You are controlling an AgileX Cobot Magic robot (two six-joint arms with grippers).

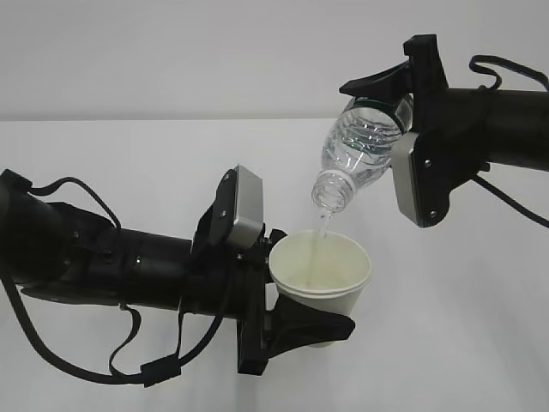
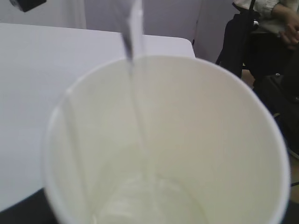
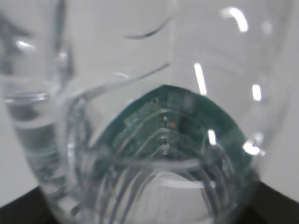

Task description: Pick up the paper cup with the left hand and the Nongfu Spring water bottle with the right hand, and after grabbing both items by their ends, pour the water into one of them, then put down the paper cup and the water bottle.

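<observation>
Black jaws of the right hand (image 1: 390, 99) clamp the base end of the Nongfu Spring water bottle (image 1: 356, 150), tilted neck-down just above the paper cup (image 1: 322, 275). The left hand (image 1: 296, 313) pinches that cup near its bottom, held aloft and tipped slightly. The water (image 1: 321, 236) streams into it: both pickups are done, pouring is underway, setting both down remains.

A bottle (image 1: 360, 150) hangs tilted, mouth down, above and right of a paper cup (image 1: 322, 273). Water (image 1: 322, 232) streams from it into the cup.
</observation>
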